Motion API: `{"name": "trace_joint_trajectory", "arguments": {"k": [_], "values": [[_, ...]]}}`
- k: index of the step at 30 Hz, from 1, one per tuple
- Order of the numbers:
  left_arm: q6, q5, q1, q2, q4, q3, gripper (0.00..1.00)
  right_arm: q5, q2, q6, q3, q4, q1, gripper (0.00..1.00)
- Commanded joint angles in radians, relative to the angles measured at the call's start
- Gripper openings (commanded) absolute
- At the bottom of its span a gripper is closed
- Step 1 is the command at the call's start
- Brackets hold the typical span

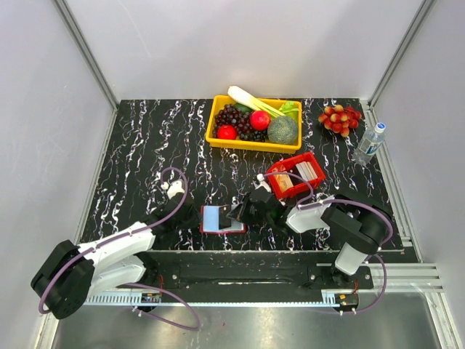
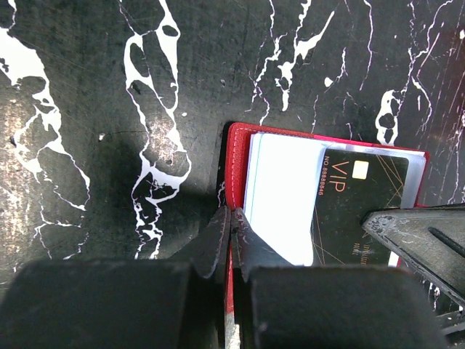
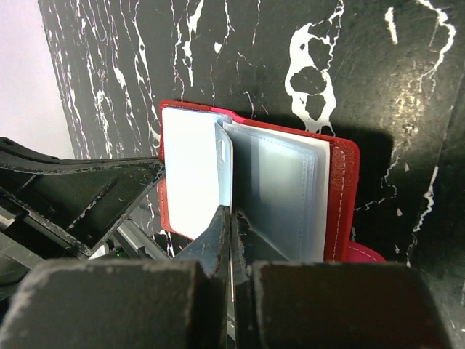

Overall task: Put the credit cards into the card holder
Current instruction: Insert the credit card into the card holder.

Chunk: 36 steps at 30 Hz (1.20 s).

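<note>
The dark red card holder lies open on the table, its pale blue-grey sleeves facing up. My left gripper is shut on the holder's left red cover edge, seen in the left wrist view. My right gripper is shut on a black VIP credit card, which lies over the pale sleeve with its left end at the sleeve. In the right wrist view the gripper holds the card edge-on against the holder's upright sleeve. Other credit cards, tan and whitish, stand in the bright red tray.
A yellow bin of fruit and vegetables stands at the back. A bunch of red grapes and a water bottle are at the back right. The red tray sits just behind my right arm.
</note>
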Motion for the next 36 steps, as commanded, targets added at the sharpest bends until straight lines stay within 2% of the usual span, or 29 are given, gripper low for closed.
{"name": "trace_joint_trajectory", "arguments": {"k": [1,5,9,14,18,22,27,36], "values": [[0.001,-0.007,0.005,-0.010,0.031,0.012,0.00,-0.050,0.047,0.021,0.016,0.047,-0.004,0.00],[0.000,-0.007,0.005,-0.010,0.033,0.011,0.00,-0.055,0.059,0.017,0.034,0.028,-0.005,0.00],[0.001,-0.006,0.005,-0.008,0.031,0.015,0.00,-0.059,0.067,0.002,0.074,-0.066,-0.004,0.00],[0.001,-0.004,0.005,-0.007,0.042,0.011,0.00,-0.113,0.120,0.023,0.099,-0.048,-0.004,0.01],[0.001,-0.010,0.004,-0.014,0.028,0.014,0.00,-0.134,0.146,0.020,0.123,-0.072,-0.004,0.09],[0.001,-0.018,0.005,-0.017,0.018,0.015,0.00,-0.119,0.116,0.002,0.133,-0.137,-0.004,0.31],[0.003,-0.018,0.005,-0.016,0.024,0.014,0.00,-0.043,0.033,-0.076,0.148,-0.248,-0.004,0.45],[0.010,-0.010,0.004,-0.007,0.019,0.034,0.00,-0.006,0.028,-0.172,0.246,-0.391,0.001,0.45]]}}
